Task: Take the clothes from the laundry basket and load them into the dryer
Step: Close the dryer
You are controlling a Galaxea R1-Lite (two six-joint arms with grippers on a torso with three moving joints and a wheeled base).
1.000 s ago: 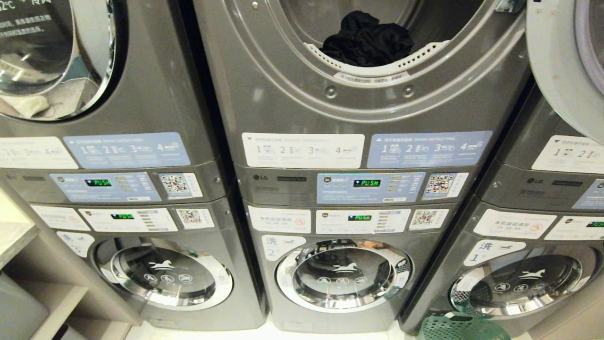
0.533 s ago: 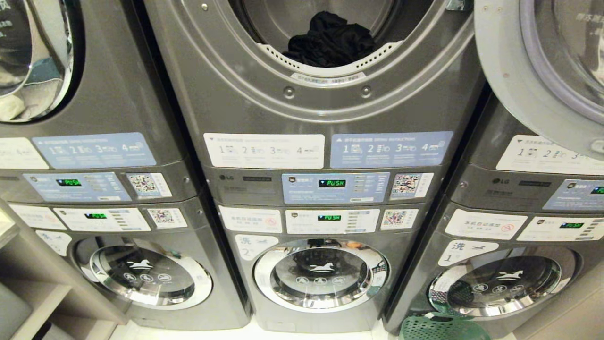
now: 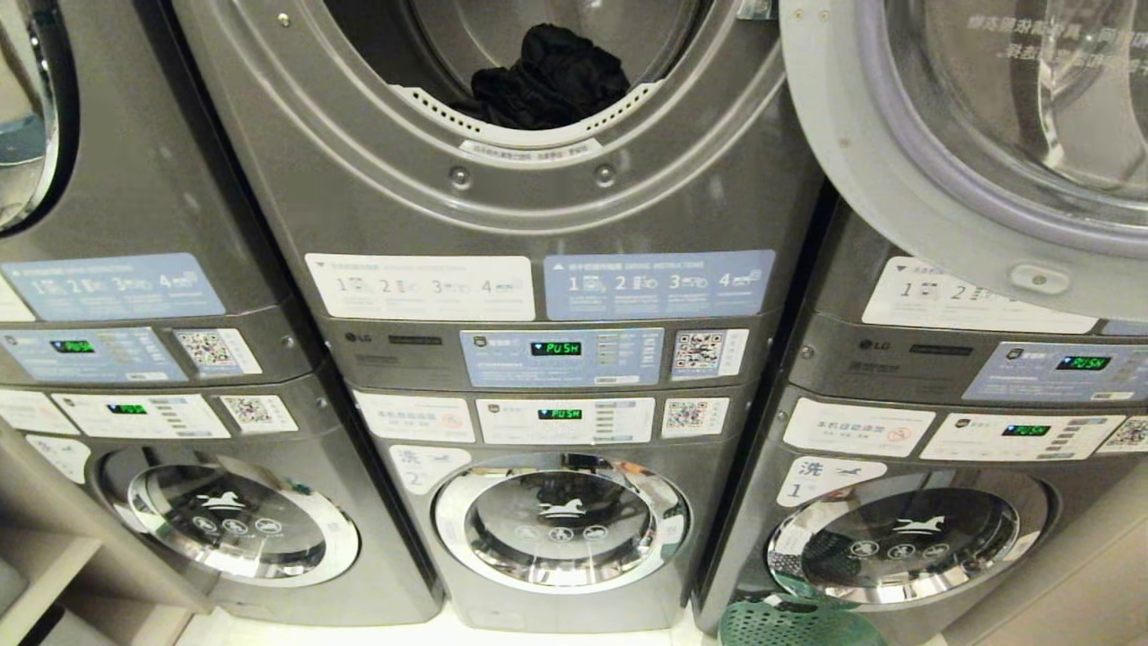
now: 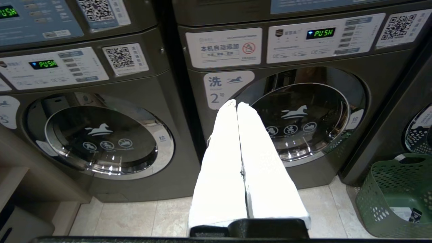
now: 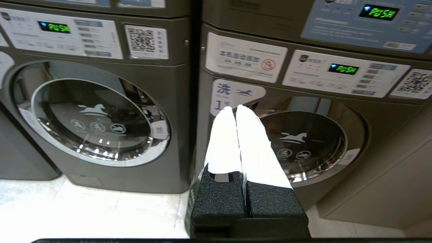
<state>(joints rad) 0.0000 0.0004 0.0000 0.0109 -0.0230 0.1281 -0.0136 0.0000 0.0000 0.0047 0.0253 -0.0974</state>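
Black clothes (image 3: 547, 76) inside open dryer (image 3: 502, 188) | green laundry basket (image 3: 789, 624) below dryer, right | left gripper (image 4: 236, 104), right gripper (image 5: 235, 109): fingers together, empty

Three stacked machine towers are seen, each with one washer below: three washers (image 3: 560, 529). One dryer (image 3: 502, 179) stands open, with one door (image 3: 969, 152) swung aside. One black garment (image 3: 547, 76) is counted inside, and one green basket (image 3: 789, 624) on the floor.
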